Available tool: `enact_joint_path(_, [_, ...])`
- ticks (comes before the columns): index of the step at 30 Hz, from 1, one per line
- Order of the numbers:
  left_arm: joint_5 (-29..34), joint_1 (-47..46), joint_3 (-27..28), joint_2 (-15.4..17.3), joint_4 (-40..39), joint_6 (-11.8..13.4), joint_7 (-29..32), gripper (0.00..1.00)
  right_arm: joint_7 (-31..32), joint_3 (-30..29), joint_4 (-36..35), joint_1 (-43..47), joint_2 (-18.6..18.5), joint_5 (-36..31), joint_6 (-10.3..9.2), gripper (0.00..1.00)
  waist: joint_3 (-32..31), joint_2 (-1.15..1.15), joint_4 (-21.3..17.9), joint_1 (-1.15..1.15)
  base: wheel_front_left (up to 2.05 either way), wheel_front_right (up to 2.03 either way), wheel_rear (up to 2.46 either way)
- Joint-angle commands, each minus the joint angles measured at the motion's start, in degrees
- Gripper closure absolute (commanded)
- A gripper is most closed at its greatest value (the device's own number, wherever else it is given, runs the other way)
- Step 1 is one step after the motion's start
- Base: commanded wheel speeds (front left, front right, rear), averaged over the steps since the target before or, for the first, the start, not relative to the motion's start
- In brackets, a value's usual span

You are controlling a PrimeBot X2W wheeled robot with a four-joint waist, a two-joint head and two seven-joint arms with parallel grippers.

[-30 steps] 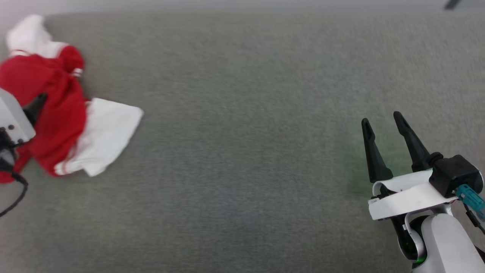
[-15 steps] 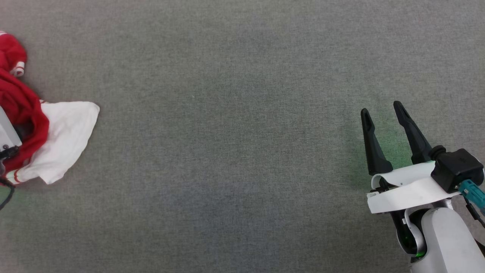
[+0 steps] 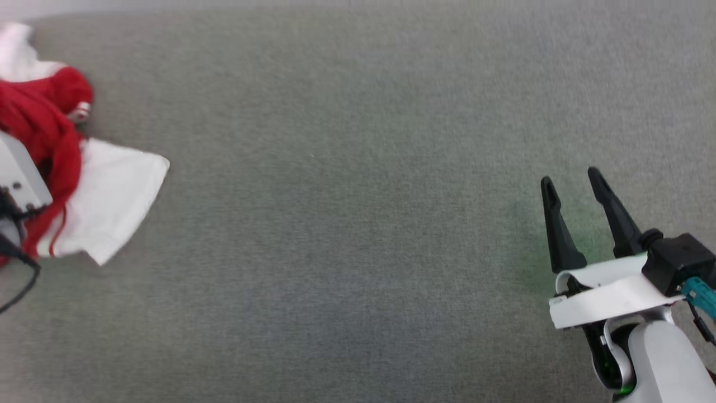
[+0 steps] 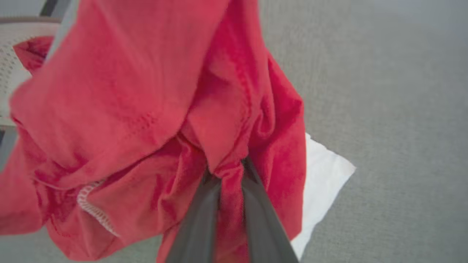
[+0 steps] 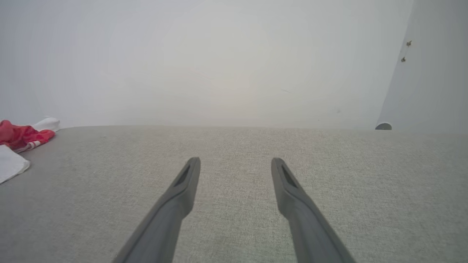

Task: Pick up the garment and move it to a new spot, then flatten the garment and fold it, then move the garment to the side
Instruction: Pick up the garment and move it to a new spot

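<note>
Head view: the garment [image 3: 42,120] lies bunched at the far left of the grey cloth-covered desk [image 3: 358,235], with one white sleeve spread flat toward the middle. The left arm's pale wrist [image 3: 15,179] presses in against the red cloth, and its fingers are buried in the folds. The right end effector [image 3: 570,178] waits at the lower right, fingers apart and holding nothing, well apart from the shirt.

Left wrist view: the left end effector [image 4: 229,168] is clamped on a gathered ridge of red fabric, fingers nearly together with the cloth pinched between them. This looks like the first step — the pick-up — with the grip made and the carry not yet begun. The next move probably calls for a lift high enough that the trailing sleeve doesn't drag. A pale perforated thing [image 4: 9,73] sits beyond the shirt at the upper left, perhaps a basket, and loose cloth could snag on it.

Right wrist view: the desk runs back to a plain wall [image 5: 219,54], with the shirt at the far left — the stretch between seems a likely landing spot.
</note>
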Motion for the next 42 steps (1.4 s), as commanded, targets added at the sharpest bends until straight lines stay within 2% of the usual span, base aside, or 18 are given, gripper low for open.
enact_joint_path(1, [0.4,-0.9,-0.1,0.5,-0.7,-0.4,-0.8,1.0,0.1,-0.2,0.2,0.9,-0.2,0.2,0.0,0.0,-3.4,0.0,2.4,0.0,0.0,0.0,0.0])
enact_joint_path(7, [2.4,-3.2,-1.6,1.7,-5.1,-1.5,-5.9,1.0,0.3,-0.8,0.6,3.3,0.0,0.6,0.0,0.0,-8.1,0.0,5.0,0.0,0.0,0.0,0.0])
enact_joint_path(14, [4.1,-6.2,-4.0,1.5,-10.6,-2.4,-13.3,1.0,0.6,-0.6,0.9,5.4,0.6,0.5,0.0,0.0,-12.9,0.0,7.3,0.0,0.0,0.0,0.0])
enact_joint_path(21, [0.7,-7.8,-7.4,0.1,-15.5,-2.8,-14.5,1.0,0.8,-1.1,1.0,7.2,1.0,0.5,0.0,0.0,-16.7,0.0,7.8,0.0,0.0,0.0,0.0])
enact_joint_path(24, [-4.4,-7.0,-9.7,-1.3,-19.6,-2.9,-12.6,1.0,0.8,-1.9,0.9,7.7,1.0,0.2,0.0,0.0,-17.7,0.0,7.3,0.0,0.0,0.0,0.0])
enact_joint_path(27, [-7.4,-5.9,-11.8,-0.2,-22.9,-2.8,-10.8,1.0,0.9,-3.1,0.6,8.0,1.1,-0.2,0.0,0.0,-18.0,0.0,6.4,0.0,0.0,0.0,0.0])
enact_joint_path(29, [-8.9,-5.7,-13.2,-0.6,-25.1,-2.8,-10.1,1.0,0.9,-4.3,0.6,8.0,0.9,-0.6,0.0,0.0,-18.0,0.0,5.6,0.0,0.0,0.0,0.0])
enact_joint_path(32, [-10.2,-5.4,-14.4,-0.7,-27.5,-2.8,-9.2,1.0,0.9,-6.3,0.5,7.8,0.8,-0.9,0.0,0.0,-17.8,0.0,4.0,0.0,0.0,0.0,0.0])
enact_joint_path(42, [-12.3,-4.7,-18.5,-3.9,-34.2,-2.5,-5.5,1.0,0.7,-13.8,0.0,8.2,1.5,-2.5,0.0,0.0,-16.0,0.0,-2.9,0.0,0.0,0.0,0.0])
